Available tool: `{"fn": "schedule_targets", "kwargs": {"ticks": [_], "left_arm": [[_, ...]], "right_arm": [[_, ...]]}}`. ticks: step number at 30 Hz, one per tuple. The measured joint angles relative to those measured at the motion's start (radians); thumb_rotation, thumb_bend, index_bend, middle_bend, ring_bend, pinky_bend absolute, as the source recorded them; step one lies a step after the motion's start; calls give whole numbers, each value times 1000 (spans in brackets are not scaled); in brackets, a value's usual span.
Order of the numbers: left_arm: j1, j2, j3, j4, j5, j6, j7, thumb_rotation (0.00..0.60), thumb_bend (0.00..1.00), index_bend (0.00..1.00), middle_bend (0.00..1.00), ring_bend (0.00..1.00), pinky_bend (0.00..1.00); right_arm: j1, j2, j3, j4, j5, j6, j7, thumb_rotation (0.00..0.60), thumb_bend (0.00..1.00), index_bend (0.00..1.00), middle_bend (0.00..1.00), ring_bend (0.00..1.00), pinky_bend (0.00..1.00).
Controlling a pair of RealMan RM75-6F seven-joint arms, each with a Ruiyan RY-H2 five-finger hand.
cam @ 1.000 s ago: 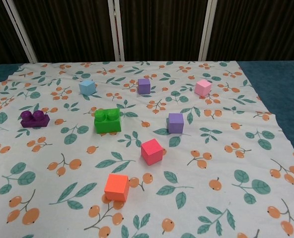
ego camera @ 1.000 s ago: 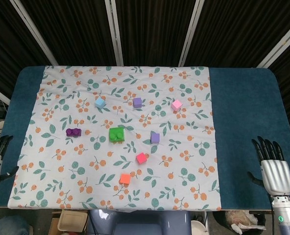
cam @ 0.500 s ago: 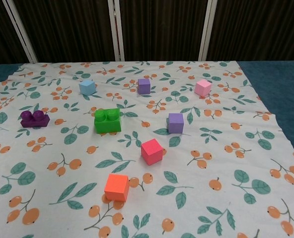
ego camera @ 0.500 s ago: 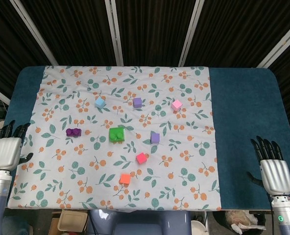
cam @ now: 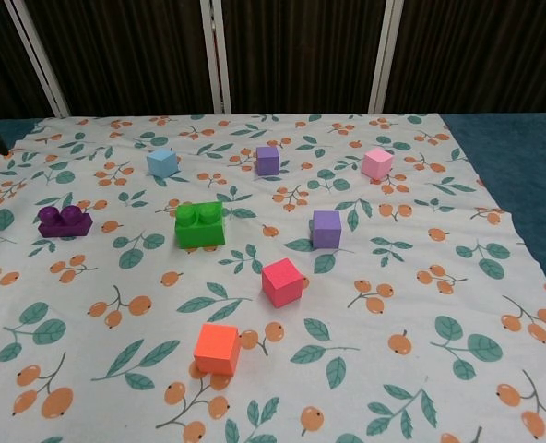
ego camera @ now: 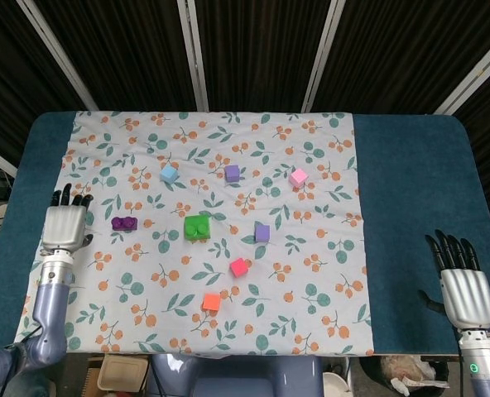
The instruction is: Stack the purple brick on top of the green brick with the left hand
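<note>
Left robot hand (ego camera: 64, 226) hovers over the cloth's left edge, fingers spread, empty, just left of the purple brick (ego camera: 124, 222). Purple brick lies flat on the cloth (ego camera: 328, 165), apart from the green brick (ego camera: 197, 227) to its right. Right robot hand (ego camera: 464, 289) sits open and empty at the counter's (ego camera: 410, 190) near right corner.

Low purple brick (ego camera: 125, 222) studs-up, well left of taller green brick (ego camera: 197, 227).
</note>
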Motion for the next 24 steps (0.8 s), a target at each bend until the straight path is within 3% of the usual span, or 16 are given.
{"fn": "schedule_targets", "kwargs": {"ticks": [8,24], "left_arm": [[-75,-102,21,109,-5,-23,43,600,234,218,262,16,115],[-111,-226,61,233,12,-15,55,600,238,245,306,50,115]], "right_arm": [[3,-2,4,1,16,-10,-8,600,190,0,2,0,0],[4,-2,2,0,17,-11,-9,600,190,0,2,0,0]]}}
